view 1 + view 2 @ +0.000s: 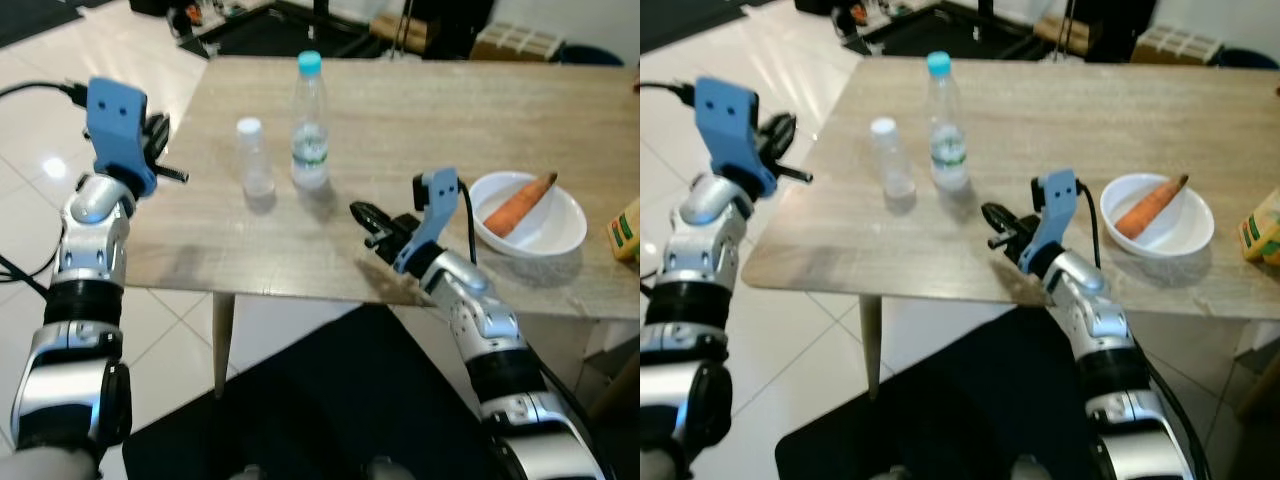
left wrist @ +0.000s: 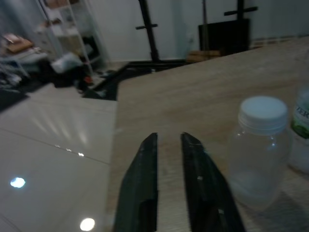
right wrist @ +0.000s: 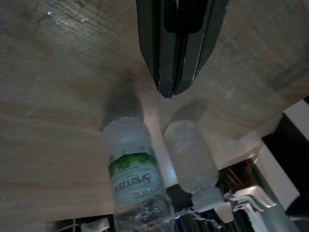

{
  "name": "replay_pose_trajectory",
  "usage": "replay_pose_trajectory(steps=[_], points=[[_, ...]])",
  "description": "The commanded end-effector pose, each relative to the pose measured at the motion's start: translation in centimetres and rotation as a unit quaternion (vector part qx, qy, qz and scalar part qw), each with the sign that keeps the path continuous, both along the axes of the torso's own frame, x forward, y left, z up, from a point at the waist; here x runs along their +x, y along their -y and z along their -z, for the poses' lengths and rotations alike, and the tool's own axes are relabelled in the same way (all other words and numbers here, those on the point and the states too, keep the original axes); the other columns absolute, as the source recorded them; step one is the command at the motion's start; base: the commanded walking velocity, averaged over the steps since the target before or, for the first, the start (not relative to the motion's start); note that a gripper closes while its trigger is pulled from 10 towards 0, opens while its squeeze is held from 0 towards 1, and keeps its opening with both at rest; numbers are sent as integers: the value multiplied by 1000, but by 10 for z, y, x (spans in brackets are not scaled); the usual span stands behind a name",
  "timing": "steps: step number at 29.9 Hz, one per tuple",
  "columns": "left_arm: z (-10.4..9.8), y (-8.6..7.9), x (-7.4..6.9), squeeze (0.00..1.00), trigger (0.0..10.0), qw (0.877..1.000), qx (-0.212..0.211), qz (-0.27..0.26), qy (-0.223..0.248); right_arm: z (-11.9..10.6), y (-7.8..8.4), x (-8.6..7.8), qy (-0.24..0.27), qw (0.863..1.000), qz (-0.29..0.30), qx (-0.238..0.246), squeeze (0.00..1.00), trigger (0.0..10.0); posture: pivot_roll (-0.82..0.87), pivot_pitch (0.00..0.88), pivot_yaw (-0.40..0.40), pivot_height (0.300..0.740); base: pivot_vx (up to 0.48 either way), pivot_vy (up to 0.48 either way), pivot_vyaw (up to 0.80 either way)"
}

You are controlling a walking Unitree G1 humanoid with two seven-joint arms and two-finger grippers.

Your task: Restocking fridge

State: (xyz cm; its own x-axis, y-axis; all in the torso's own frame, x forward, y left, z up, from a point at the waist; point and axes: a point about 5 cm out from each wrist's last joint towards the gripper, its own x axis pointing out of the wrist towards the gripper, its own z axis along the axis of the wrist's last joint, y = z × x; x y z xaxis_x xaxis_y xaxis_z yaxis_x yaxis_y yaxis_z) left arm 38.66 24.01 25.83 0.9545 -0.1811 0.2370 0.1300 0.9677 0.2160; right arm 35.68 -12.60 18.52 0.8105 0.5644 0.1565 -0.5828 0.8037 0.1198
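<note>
A tall water bottle (image 1: 310, 125) with a blue cap stands on the wooden table (image 1: 430, 110). Just to its left stands a small clear bottle (image 1: 253, 160) with a white cap. My left gripper (image 1: 168, 160) hovers off the table's left edge, level with the small bottle (image 2: 258, 150), its fingers a little apart and empty. My right gripper (image 1: 365, 222) rests low over the table's front part, right of both bottles, pointing toward them. Its fingers (image 3: 169, 72) are pressed together with nothing held. The right wrist view shows the tall bottle (image 3: 135, 169) and the small bottle (image 3: 193, 159) ahead.
A white bowl (image 1: 560, 240) holding a carrot (image 1: 518, 203) sits right of my right arm. A yellow-green carton (image 1: 625, 230) stands at the right edge. Boxes and black stands line the far side. White tile floor lies to the left, a dark mat below the table.
</note>
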Motion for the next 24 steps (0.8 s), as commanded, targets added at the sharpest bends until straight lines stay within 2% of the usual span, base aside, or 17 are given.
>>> replay_pose_trajectory(steps=[1, 7, 14, 24], points=[[-1, -7, 1, 1000, 10000, 1000, 6, 4, -6, -2, -5, 1, 8, 1000, 0, 2, 0, 10000, -126, 187, 39, 725, 0, 0, 0], [2, 3, 7, 1000, 10000, 998, 1, 56, -17, -12, -14, -1, 31, 999, -7, 34, 0, 10000, -143, 194, 45, 725, 0, 0, 0], [2, 9, 12, 1000, 10000, 997, 2, 73, -27, -12, -18, -2, 43, 998, -3, 40, 0, 10000, -157, 216, 57, 725, 0, 0, 0], [-11, 22, 21, 1000, 10000, 996, -6, 82, -22, -13, -17, -5, 61, 997, 8, 53, 0, 10000, -176, 264, 79, 725, 0, 0, 0]])
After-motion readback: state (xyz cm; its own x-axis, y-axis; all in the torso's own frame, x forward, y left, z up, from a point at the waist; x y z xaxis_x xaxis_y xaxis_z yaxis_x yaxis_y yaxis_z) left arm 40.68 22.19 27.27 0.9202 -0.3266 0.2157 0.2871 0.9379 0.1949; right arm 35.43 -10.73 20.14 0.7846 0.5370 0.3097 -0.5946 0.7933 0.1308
